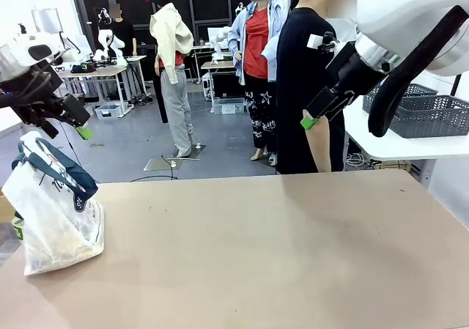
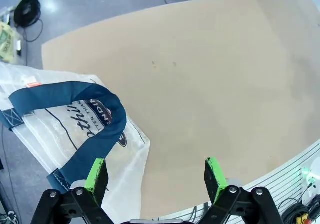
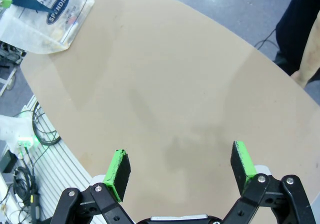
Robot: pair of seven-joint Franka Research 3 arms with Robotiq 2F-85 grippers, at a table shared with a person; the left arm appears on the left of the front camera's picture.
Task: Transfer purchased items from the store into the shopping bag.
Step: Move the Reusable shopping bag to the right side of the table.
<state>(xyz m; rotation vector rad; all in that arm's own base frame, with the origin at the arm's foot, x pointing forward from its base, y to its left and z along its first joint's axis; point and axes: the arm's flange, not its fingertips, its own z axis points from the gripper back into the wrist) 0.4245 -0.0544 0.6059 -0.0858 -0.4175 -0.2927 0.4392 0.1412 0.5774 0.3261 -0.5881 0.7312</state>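
At the left edge of the tan surface (image 1: 256,256) sits the shopping bag (image 1: 55,223), leaning a bit, its navy handles (image 1: 62,171) flopped over the top. The left gripper (image 2: 156,176) hangs above it with its fingers spread wide, nothing in them. Over on the other side, the right gripper (image 3: 181,169) is up high too, fingers wide apart and empty. Dark mesh baskets sit on a white table behind, beside the person in black (image 1: 304,87).
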